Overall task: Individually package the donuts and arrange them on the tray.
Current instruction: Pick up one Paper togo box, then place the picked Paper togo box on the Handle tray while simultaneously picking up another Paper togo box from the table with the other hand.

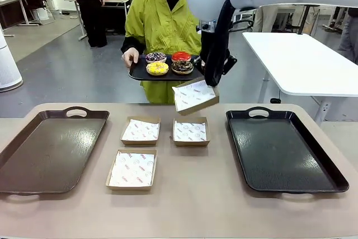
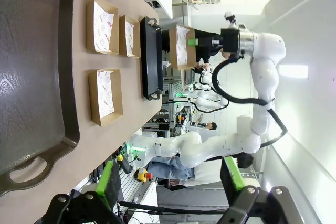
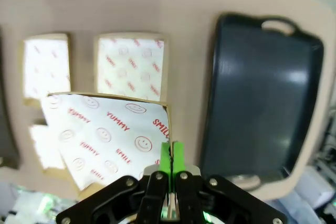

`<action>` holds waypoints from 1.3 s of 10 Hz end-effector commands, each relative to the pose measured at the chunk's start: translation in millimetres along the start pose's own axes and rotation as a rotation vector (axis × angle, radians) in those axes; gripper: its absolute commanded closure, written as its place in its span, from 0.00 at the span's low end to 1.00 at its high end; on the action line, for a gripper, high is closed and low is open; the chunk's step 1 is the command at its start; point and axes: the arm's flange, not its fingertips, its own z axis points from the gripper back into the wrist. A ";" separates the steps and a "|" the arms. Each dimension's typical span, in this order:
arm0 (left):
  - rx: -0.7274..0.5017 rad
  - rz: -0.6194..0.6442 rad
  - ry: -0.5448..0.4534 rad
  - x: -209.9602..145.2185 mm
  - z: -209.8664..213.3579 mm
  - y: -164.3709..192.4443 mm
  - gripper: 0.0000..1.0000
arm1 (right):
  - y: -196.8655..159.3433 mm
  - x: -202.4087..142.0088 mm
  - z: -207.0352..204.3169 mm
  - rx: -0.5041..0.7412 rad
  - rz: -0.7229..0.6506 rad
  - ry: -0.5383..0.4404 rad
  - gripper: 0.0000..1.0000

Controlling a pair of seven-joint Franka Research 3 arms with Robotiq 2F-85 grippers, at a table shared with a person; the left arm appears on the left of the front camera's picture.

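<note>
A person across the table holds a small black serving tray [image 1: 136,73] carrying the donuts: purple-dark [image 1: 155,57], red [image 1: 181,56], yellow [image 1: 157,69] and chocolate [image 1: 182,67]. My right gripper [image 1: 211,84] is shut on the edge of a paper-lined cardboard box [image 1: 193,97], held tilted in the air just below and right of the donuts. In the right wrist view the gripper [image 3: 170,156] pinches the box's [image 3: 107,132] rim above the table. My left gripper [image 2: 169,182] stands open and holds nothing, off the left end of the table.
Three more lined boxes [image 1: 141,130] [image 1: 190,131] [image 1: 132,169] lie mid-table. A large brown tray [image 1: 50,149] lies at the left and a large black tray [image 1: 282,149] at the right. A white table [image 1: 302,62] stands behind on the right.
</note>
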 end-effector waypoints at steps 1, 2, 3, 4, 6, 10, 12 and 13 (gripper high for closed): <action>-0.010 -0.002 -0.001 -1.8 1.2 -2.2 0.00 | 2.7 31.9 14.0 0.020 -0.025 -0.026 1.00; -0.010 -0.002 -0.001 -1.8 1.2 -2.2 0.00 | -0.2 42.6 12.8 0.031 -0.042 -0.039 1.00; -0.010 -0.002 -0.001 -1.8 1.2 -2.2 0.00 | -2.0 46.8 8.2 0.045 -0.045 -0.029 1.00; -0.010 -0.002 -0.001 -1.8 1.2 -2.2 0.00 | -6.5 33.9 7.1 0.032 -0.032 -0.030 1.00; -0.010 -0.002 -0.001 -1.8 1.2 -2.2 0.00 | -6.5 33.9 7.1 0.032 -0.032 -0.030 1.00; -0.010 -0.002 -0.001 -1.8 1.2 -2.2 0.00 | -6.5 33.9 7.1 0.032 -0.032 -0.030 1.00; -0.010 -0.002 -0.001 -1.8 1.2 -2.2 0.00 | -6.5 33.9 7.1 0.032 -0.032 -0.030 1.00; -0.010 -0.002 -0.001 -1.8 1.2 -2.2 0.00 | -6.5 33.9 7.1 0.032 -0.032 -0.030 1.00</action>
